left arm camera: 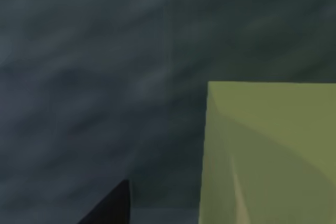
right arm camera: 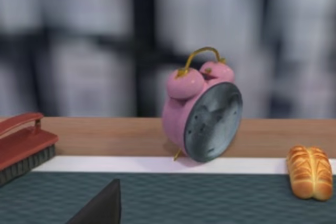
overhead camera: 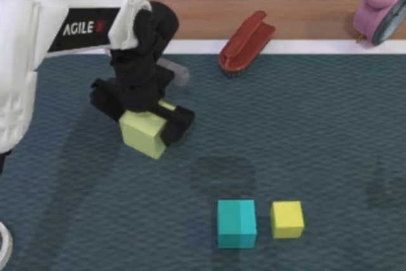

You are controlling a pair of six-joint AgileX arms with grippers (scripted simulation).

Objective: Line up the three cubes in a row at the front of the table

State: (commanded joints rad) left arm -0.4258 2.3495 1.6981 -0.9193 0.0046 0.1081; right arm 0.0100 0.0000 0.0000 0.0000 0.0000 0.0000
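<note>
The left gripper [overhead camera: 147, 113] is open at the pale yellow-green cube [overhead camera: 143, 132] over the left half of the table [overhead camera: 304, 131], its black fingers [overhead camera: 176, 125] clear of the cube's sides. Well to its right, near the front edge, the teal cube [overhead camera: 236, 223] and the small yellow cube [overhead camera: 287, 219] sit just beside each other, apart. Far back lie a red brush [overhead camera: 246, 41] and a pink alarm clock [right arm camera: 202, 114]; the right arm is out of the top view.

overhead table [overhead camera: 304, 125] view, two wrist close-ups
</note>
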